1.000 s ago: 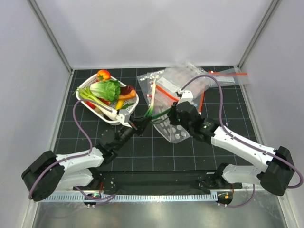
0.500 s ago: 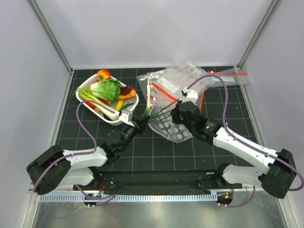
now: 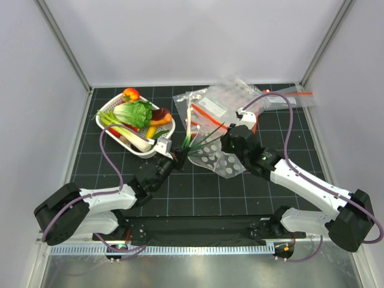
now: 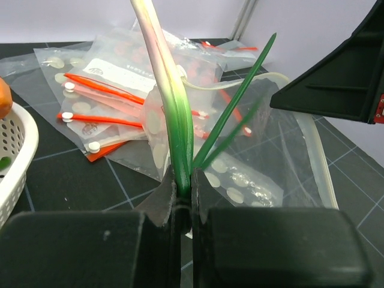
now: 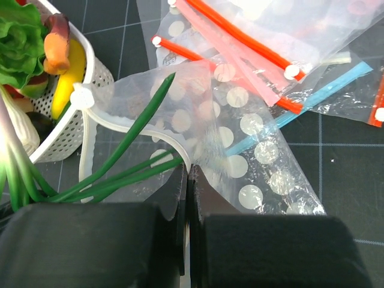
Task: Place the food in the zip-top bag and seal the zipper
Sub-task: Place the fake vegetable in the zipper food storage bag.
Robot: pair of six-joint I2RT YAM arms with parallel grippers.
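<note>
My left gripper [image 3: 179, 157] [image 4: 183, 192] is shut on the green stalk of a long green onion [image 3: 191, 129] [image 4: 171, 90]. The onion's leaf tips reach into the mouth of the polka-dot zip-top bag [image 3: 219, 161] [image 4: 240, 177] [image 5: 252, 162]. My right gripper [image 3: 227, 143] [image 5: 187, 174] is shut on the bag's mouth edge at the pale zipper [image 5: 138, 129] [image 4: 318, 162] and holds it up and open. The lettuce [image 3: 135, 112] [image 5: 21, 42] lies in the white basket [image 3: 108, 107]. The small orange-red piece [image 3: 130, 94] sits at the basket's far rim.
Several plain clear bags with red-orange strips [image 3: 216, 105] [image 5: 258, 42] [image 4: 102, 84] lie piled behind the polka-dot bag. The basket [image 5: 72, 126] [image 4: 18, 144] also holds a banana, a carrot and more green onions. Grey walls close in the mat on three sides.
My left gripper has lowered the green onion, and its leaves still reach the bag's mouth. My right gripper has shifted right and back, pulling the bag mouth with it.
</note>
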